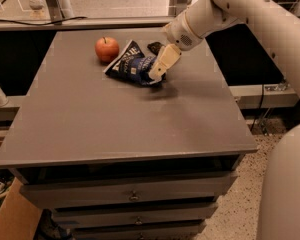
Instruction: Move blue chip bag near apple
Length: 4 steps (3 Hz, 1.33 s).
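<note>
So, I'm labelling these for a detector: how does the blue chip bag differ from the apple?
The blue chip bag is dark navy with white lettering; the apple is orange-red. The bag is crinkled, flattish and larger; the apple is small and round. The gripper is at the bag's right end; the apple stands free. Both are close together at the grey table's far end.

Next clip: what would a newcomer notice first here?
The big white arm reaching in from the upper right, its claw at the right end of the blue chip bag. The bag lies on the grey table at its far side, just right of the red apple.
</note>
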### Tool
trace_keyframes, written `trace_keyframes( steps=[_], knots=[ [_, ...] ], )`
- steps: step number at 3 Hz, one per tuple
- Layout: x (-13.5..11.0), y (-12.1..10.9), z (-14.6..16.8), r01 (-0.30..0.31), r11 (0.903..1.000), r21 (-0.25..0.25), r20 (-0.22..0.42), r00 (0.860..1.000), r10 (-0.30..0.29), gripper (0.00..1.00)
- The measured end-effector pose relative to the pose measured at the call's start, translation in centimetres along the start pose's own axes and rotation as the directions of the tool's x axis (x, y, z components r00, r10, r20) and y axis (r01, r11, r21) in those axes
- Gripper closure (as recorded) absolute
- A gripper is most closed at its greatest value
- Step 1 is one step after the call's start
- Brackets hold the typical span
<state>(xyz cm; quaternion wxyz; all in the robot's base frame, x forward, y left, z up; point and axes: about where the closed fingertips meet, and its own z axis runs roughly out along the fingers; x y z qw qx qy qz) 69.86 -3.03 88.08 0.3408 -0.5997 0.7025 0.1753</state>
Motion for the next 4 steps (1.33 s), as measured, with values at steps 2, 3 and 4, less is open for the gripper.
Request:
trace_keyframes(
  steps=[2,3,4],
  knots=[
    [3.2,-0.4,-7.9,-0.089,0.9891,0.118,0.060,0.995,0.082,0.00],
    [6.2,0.9,-12.9,-0.132,0.9724,0.193,0.064,0.991,0.121,0.00],
    [7.4,1.2,-14.1,-0.148,0.9666,0.209,0.061,0.989,0.138,0.00]
  ],
)
